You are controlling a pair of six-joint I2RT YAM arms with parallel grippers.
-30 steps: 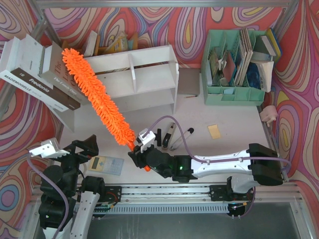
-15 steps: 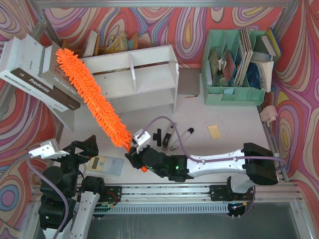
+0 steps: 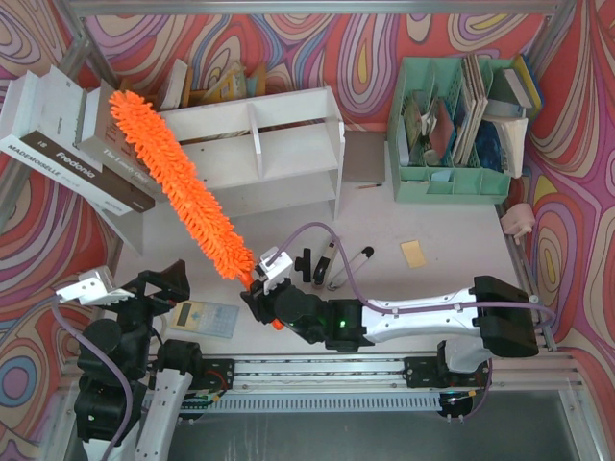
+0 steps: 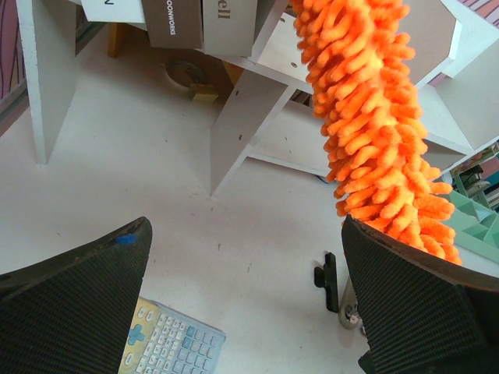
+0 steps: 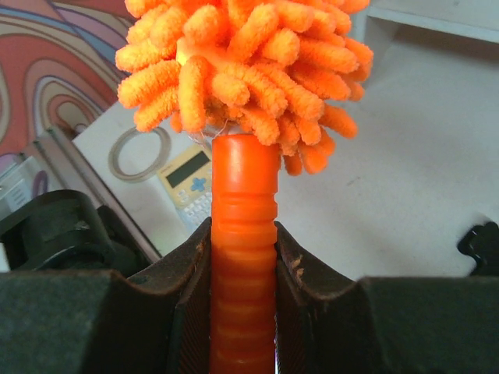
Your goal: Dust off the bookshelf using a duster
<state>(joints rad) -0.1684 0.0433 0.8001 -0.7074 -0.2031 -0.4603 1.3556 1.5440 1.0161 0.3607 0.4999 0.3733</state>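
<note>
chg: we swing duster head slightly left vs 1 s ago, now near-steady | pos: tip at bookshelf left end | R gripper clenched on handle, front of bookshelf | L gripper released, idle | dusting prob. underway

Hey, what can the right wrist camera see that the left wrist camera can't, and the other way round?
Only right wrist: the right end effector clamped on the duster handle, and a white ring. Only left wrist: book spines, the bookshelf uprights, and the left end effector open, holding nothing. Both: the duster fluff and the calculator.
</note>
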